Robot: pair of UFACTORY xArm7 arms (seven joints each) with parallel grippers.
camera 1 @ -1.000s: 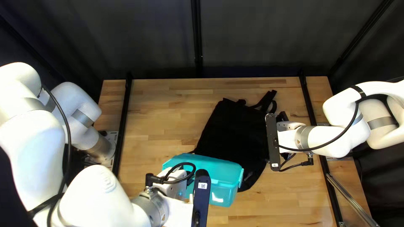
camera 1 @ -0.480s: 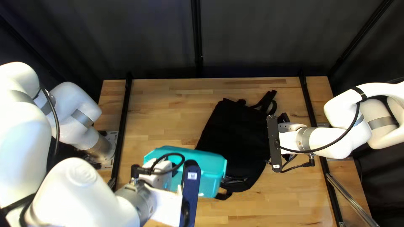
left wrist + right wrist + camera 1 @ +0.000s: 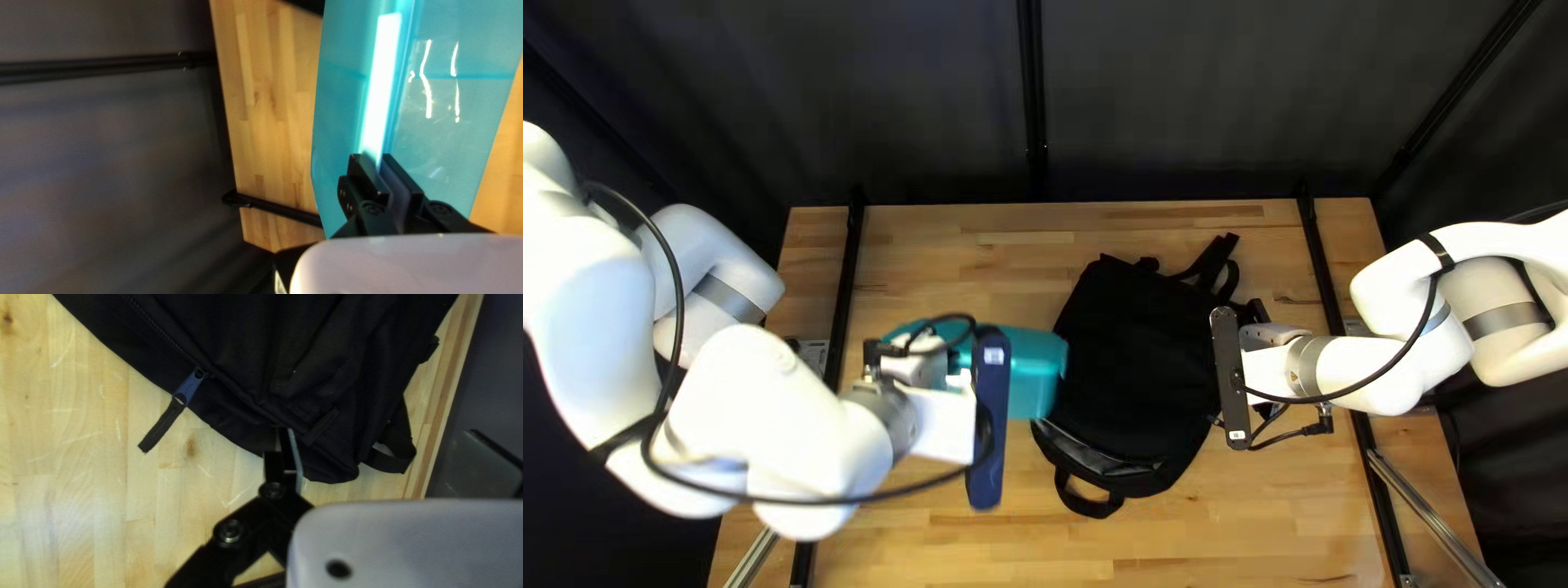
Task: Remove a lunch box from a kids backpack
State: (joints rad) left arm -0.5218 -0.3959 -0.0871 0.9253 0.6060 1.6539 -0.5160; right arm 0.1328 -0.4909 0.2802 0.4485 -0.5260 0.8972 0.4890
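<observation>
At the left of the top left view, my left gripper (image 3: 920, 370) holds the translucent teal lunch box (image 3: 1035, 370) left of the black backpack (image 3: 1138, 359). In the left wrist view, my left gripper (image 3: 381, 160) is shut on a raised strip of the lunch box (image 3: 348, 120). My right gripper (image 3: 1269, 330) is at the backpack's right side in the top left view. The right wrist view shows my right gripper (image 3: 384, 441) with fingers wide apart, one fingertip against the edge of the backpack (image 3: 245, 386), the other beyond its strap. The backpack lies flat, zipper opening gaping toward the near edge.
Black rails (image 3: 841, 294) cross the wooden table (image 3: 958, 261) near both sides. A metal bar (image 3: 1432, 517) lies at the right near corner. Dark curtains surround the table, and my left arm spans its near left side.
My left gripper has carried the lunch box left and toward the far edge, off the backpack's near end, uncovering its opening and handle loop. My right gripper has barely shifted.
</observation>
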